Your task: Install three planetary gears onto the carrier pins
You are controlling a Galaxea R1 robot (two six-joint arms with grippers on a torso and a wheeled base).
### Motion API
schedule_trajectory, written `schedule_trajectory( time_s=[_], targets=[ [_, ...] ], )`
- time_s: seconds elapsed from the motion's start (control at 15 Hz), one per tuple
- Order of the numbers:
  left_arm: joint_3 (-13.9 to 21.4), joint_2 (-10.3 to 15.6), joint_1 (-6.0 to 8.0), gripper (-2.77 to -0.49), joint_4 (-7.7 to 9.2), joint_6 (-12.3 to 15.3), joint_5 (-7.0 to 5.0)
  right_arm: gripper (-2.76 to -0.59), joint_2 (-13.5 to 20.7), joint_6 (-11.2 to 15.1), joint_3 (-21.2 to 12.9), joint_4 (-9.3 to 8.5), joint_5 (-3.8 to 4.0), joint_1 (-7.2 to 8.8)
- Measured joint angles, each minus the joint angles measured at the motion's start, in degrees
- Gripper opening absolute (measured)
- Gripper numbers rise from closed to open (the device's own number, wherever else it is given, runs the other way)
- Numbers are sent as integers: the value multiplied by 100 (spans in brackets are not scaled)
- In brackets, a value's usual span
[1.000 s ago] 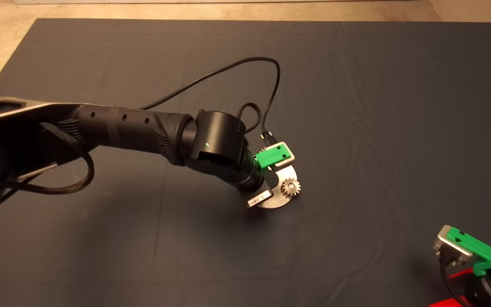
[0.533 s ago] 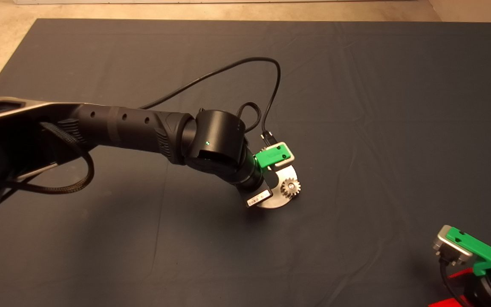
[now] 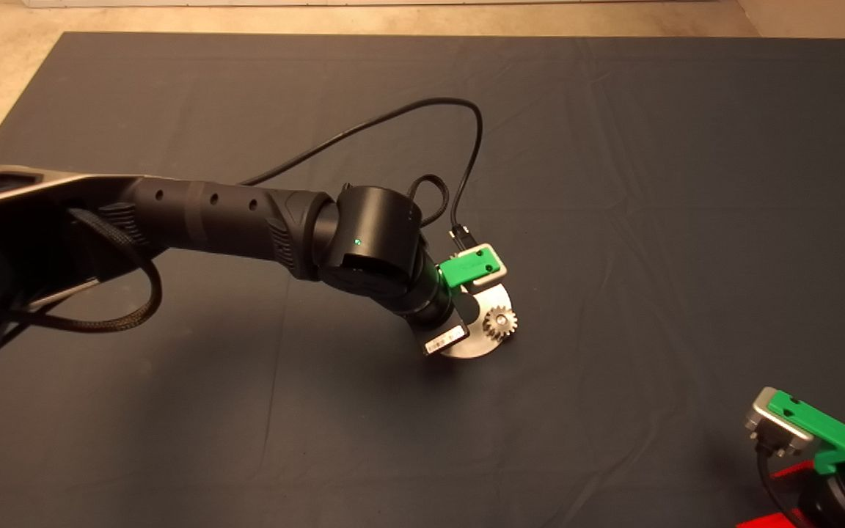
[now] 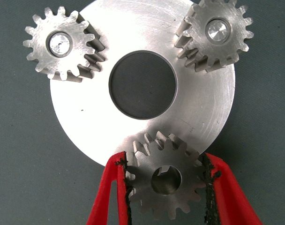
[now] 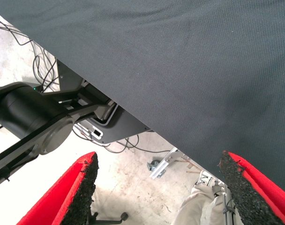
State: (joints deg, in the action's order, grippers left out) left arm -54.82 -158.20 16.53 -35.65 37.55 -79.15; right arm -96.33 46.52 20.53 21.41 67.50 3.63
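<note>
Planetary gears (image 4: 59, 43) are sitting on two carrier pins (image 4: 217, 30) while the left gripper (image 4: 166, 185), pinching a third gear (image 4: 165, 180) over the disc (image 4: 142, 101) edge, is risking jamming it tilted.

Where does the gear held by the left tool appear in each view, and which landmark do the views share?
Head view: not visible; the left arm's wrist covers it, at the near-left part of the disc.
Left wrist view: the held gear sits between the red fingers of the left tool, over the disc's rim.
Right wrist view: not in it; it shows mat edge and floor.
Shared landmark: the disc with the large centre hole.
</note>
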Motion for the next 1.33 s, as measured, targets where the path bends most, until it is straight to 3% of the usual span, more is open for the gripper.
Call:
schedule_trajectory(
  time_s=[0.87, 1.33],
  targets=[
    [-41, 111, 17, -265, 78, -86, 140, -145, 0, 0, 0, 0, 2, -4],
    [-102, 173, 48, -265, 115, -100, 77, -145, -1, 0, 0, 0, -5, -17]
  ],
)
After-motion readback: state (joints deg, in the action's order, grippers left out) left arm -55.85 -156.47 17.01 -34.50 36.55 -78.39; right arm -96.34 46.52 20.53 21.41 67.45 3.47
